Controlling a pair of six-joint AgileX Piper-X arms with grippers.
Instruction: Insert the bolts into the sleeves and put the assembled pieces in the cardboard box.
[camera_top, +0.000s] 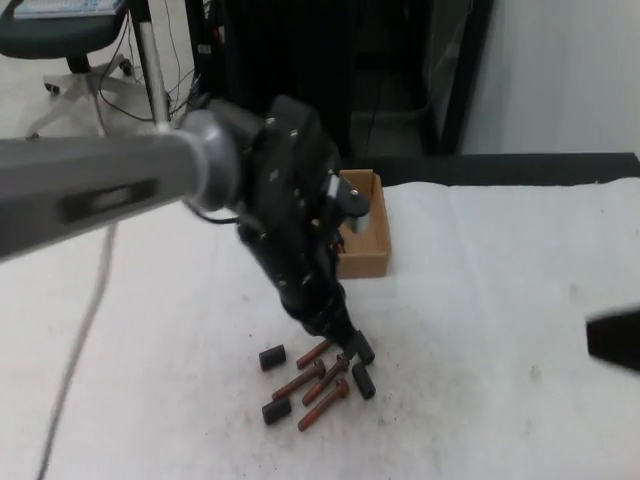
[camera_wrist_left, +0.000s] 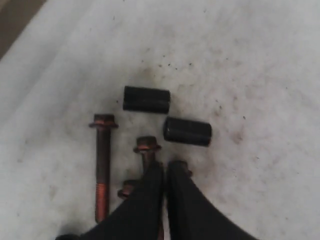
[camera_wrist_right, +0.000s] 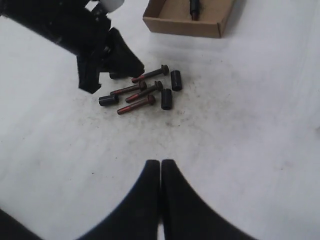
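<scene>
Several copper-coloured bolts (camera_top: 312, 382) and short black sleeves (camera_top: 363, 380) lie loose in a cluster on the white cloth. My left gripper (camera_top: 338, 338) hangs low over the far side of that cluster. In the left wrist view its fingers (camera_wrist_left: 150, 195) are pressed together above a bolt (camera_wrist_left: 146, 147), with two sleeves (camera_wrist_left: 146, 99) just beyond the tips and a longer bolt (camera_wrist_left: 102, 165) to one side. My right gripper (camera_wrist_right: 160, 164) is shut on nothing, well back from the cluster of bolts (camera_wrist_right: 140, 91). The cardboard box (camera_top: 365, 262) stands behind the cluster.
Inside the box (camera_wrist_right: 180, 27) lies a dark piece (camera_wrist_right: 194, 7) with a reddish end. A dark part of the other arm (camera_top: 615, 340) shows at the right edge. Open cloth stretches right of the cluster and towards the front.
</scene>
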